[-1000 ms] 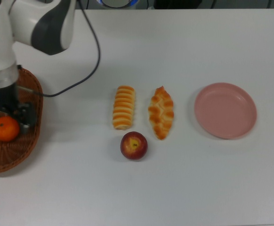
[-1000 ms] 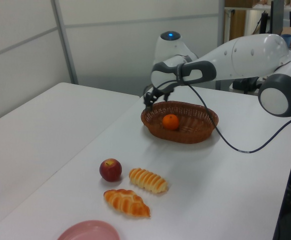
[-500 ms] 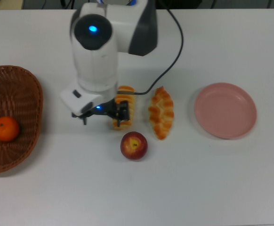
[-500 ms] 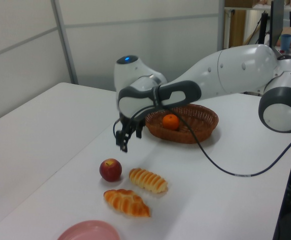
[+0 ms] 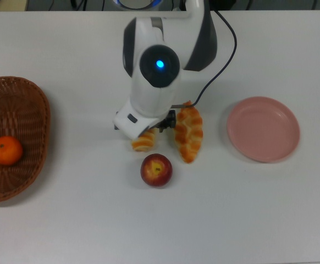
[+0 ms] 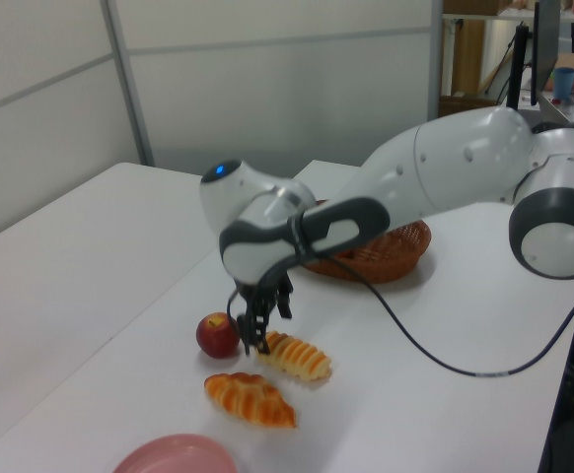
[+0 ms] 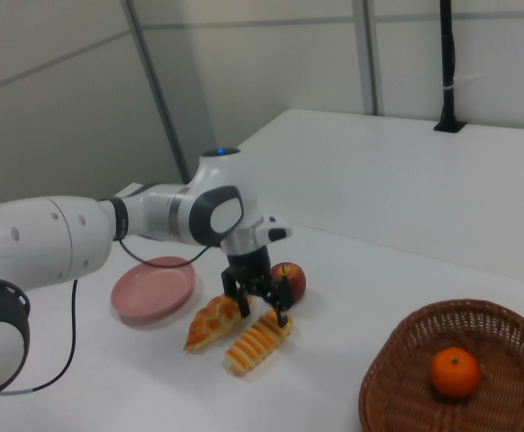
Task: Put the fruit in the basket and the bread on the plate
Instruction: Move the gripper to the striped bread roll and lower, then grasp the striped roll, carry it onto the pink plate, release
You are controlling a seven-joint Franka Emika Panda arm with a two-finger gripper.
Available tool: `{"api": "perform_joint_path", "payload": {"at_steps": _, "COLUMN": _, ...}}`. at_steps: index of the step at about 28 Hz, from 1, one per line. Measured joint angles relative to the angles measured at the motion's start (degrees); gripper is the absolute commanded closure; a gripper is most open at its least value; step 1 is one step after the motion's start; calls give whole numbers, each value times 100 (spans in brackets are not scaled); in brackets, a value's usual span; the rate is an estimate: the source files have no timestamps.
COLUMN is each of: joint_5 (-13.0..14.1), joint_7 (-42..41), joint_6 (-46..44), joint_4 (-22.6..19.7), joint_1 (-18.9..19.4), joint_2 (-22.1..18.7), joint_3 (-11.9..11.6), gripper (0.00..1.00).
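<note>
Since half a second ago the arm has swung further across the table (image 5: 259, 220), away from the basket (image 5: 17, 110), and its claw (image 7: 255, 304) has come down over the pale ridged roll (image 7: 258, 339). In the right view the two fingers (image 7: 280, 310) stand apart, released, straddling the upper end of that roll with nothing gripped between them; whether they touch the crust cannot be told.

In the top view the arm's white body covers most of the pale ridged roll, leaving only its lower tip showing at about 6 o'clock from the blue light on the arm. The braided pastry (image 5: 188, 135) lies just beside it at 3 o'clock, the two roughly parallel. The apple (image 5: 156, 170) sits on the table at 6 o'clock from the pale ridged roll, close to its tip.

The pink plate (image 5: 263, 128) lies bare at 3 o'clock from the braided pastry, well apart from it. The basket is at the top view's far 9 o'clock edge, with the mandarin (image 5: 6, 150) resting inside it near the lower part of the weave. A black cable (image 5: 226, 49) loops from the arm across the table toward 12 o'clock.
</note>
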Motion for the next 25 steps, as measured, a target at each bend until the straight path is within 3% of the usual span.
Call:
{"api": "perform_joint_path", "payload": {"at_steps": 2, "joint_5": -41, "joint_7": 0, "joint_6": 0, "joint_4": -38, "joint_1": 63, "joint_2": 80, "joint_3": 0, "gripper": 4}}
{"api": "perform_joint_path", "payload": {"at_steps": 3, "joint_5": -66, "joint_7": 0, "joint_6": 0, "joint_4": -46, "joint_1": 86, "joint_2": 117, "joint_3": 0, "gripper": 21}}
{"api": "perform_joint_path", "payload": {"at_steps": 4, "joint_5": -104, "joint_7": 0, "joint_6": 0, "joint_4": -51, "joint_1": 107, "joint_2": 151, "joint_3": 1, "gripper": 57}}
{"api": "perform_joint_path", "payload": {"at_steps": 6, "joint_5": -221, "joint_7": 0, "joint_6": 0, "joint_4": -58, "joint_1": 136, "joint_2": 209, "joint_3": 0, "gripper": 90}}
{"api": "perform_joint_path", "payload": {"at_steps": 7, "joint_5": -261, "joint_7": 0, "joint_6": 0, "joint_4": -58, "joint_1": 140, "joint_2": 221, "joint_3": 0, "gripper": 100}}
{"api": "perform_joint_path", "payload": {"at_steps": 18, "joint_5": -302, "joint_7": 202, "joint_6": 1, "joint_4": 41, "joint_1": 124, "joint_2": 154, "joint_3": -29, "gripper": 100}}
{"api": "perform_joint_path", "payload": {"at_steps": 25, "joint_5": -122, "joint_7": 427, "joint_6": 1, "joint_4": 283, "joint_1": 130, "joint_2": -101, "joint_3": 35, "gripper": 100}}
